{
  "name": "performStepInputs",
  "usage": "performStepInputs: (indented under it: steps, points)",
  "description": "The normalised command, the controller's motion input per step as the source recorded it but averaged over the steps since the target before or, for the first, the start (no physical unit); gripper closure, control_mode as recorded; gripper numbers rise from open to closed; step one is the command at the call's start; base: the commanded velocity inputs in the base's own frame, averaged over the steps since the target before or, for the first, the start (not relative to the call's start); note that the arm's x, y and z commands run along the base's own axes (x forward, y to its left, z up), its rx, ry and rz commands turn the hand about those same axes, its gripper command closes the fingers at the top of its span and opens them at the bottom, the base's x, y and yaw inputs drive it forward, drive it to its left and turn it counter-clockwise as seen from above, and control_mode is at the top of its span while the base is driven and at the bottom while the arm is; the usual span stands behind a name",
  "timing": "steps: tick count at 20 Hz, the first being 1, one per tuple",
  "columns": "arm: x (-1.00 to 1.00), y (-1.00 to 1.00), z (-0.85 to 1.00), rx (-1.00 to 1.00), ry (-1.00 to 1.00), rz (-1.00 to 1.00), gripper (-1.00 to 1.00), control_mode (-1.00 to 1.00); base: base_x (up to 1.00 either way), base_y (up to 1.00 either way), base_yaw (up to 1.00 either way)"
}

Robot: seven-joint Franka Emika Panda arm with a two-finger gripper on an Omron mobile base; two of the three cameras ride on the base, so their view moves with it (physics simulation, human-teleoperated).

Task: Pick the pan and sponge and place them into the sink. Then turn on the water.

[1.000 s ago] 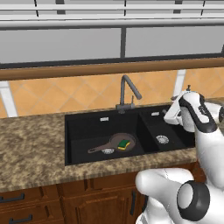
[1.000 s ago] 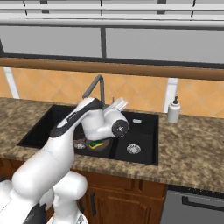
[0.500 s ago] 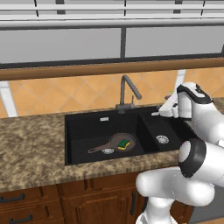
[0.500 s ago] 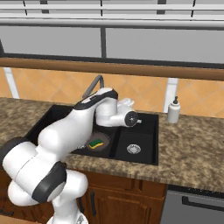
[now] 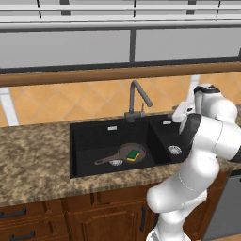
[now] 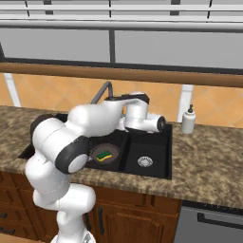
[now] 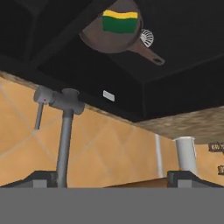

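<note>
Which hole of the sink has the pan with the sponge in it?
The wide basin of the black double sink, left of the divider, holds the round brown pan topped by the green-and-yellow sponge; the narrower basin holds neither.

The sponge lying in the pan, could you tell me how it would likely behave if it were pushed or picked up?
The sponge is a small green-over-yellow block, so probably light and squashy. Lying flat, it seems unlikely to roll or tip. Pushed, it would likely slide across the frying pan until the raised rim stops it.

Both base views look forward and down on the sink (image 5: 113,141) from behind, left and right; the hand view, rolled over, sits close to the faucet (image 7: 63,131).
</note>
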Motion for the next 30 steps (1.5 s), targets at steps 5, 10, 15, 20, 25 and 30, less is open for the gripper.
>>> performStepInputs:
  steps: [5, 10, 15, 20, 25, 30]
  points:
    - [0.21, 0.03, -0.39, 0.1, -0.08, 0.09, -1.0, -1.0, 0.0, 0.0, 0.0]
    - [0.4, 0.18, -0.21, 0.07, -0.03, 0.05, -1.0, -1.0, 0.0, 0.0, 0.0]
    - [0.49, 0.23, -0.03, 0.07, -0.04, 0.02, -1.0, -1.0, 0.0, 0.0, 0.0]
    - [0.48, 0.05, 0.0, 0.11, -0.05, 0.01, -1.0, -1.0, 0.0, 0.0, 0.0]
    - [0.38, 0.14, -0.01, 0.04, -0.02, 0.0, -1.0, -1.0, 0.0, 0.0, 0.0]
    - [0.06, 0.28, -0.02, 0.0, -0.06, 0.0, -1.0, -1.0, 0.0, 0.0, 0.0]
